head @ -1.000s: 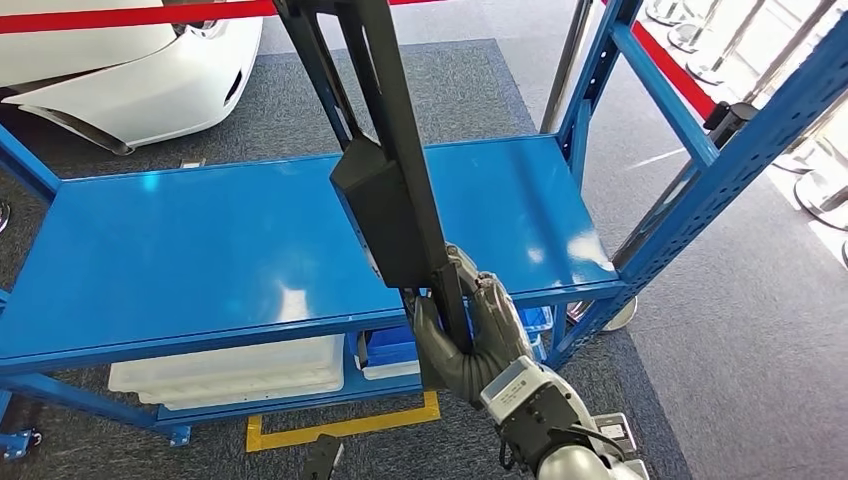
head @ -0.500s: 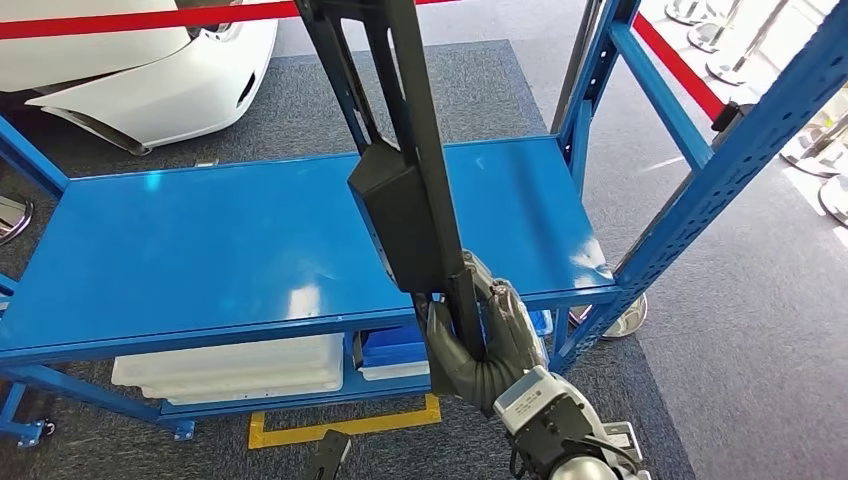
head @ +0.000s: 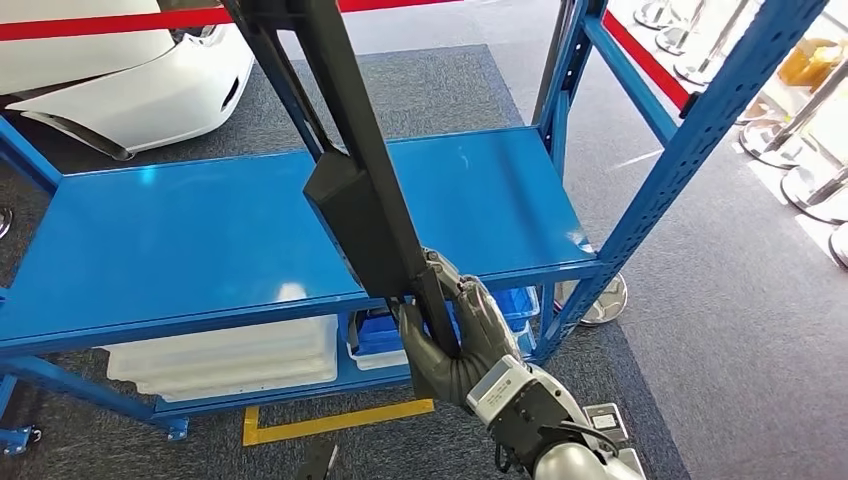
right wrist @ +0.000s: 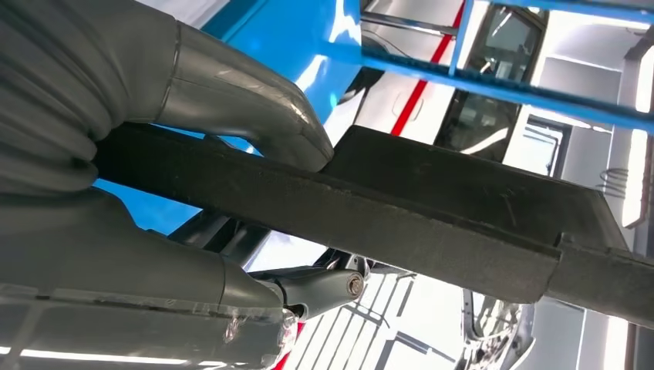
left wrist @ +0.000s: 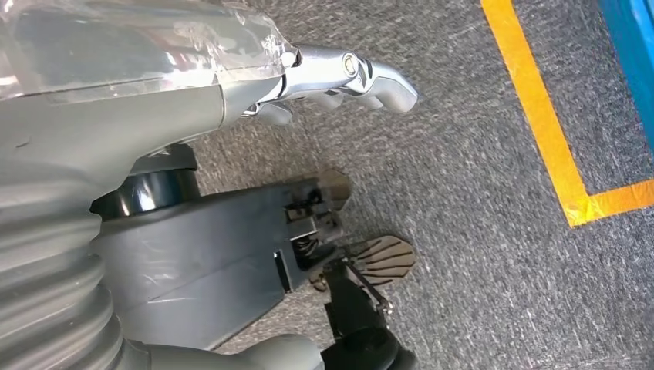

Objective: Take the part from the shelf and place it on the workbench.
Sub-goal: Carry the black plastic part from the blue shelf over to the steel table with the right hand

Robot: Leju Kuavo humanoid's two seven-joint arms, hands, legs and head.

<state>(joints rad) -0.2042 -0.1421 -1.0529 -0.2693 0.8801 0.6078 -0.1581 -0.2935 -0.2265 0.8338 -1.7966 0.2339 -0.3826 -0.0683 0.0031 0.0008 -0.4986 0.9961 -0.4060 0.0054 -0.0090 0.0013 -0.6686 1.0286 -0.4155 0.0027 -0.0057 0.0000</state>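
Right hand [head: 455, 335] clamped around the lower end of the long black part [head: 360, 200], which rises toward 11 o'clock over the blue shelf [head: 180, 240]. White car [head: 130, 80] at 10 o'clock; stanchion bases [head: 810, 185] at 2 o'clock. Bins [head: 220, 360] lie under the shelf, contents unclear. In the wrist view the left hand [left wrist: 339, 77] hangs over carpet with fingers apart, holding nothing, near a yellow line [left wrist: 540, 116].

The part [head: 365, 200] runs off the head view's top edge, its upper end cut off; its lower end is hidden inside the right hand [head: 455, 335]. White bins [head: 225, 360] lie partly hidden under the shelf [head: 150, 250]. The car [head: 120, 70] is cropped.
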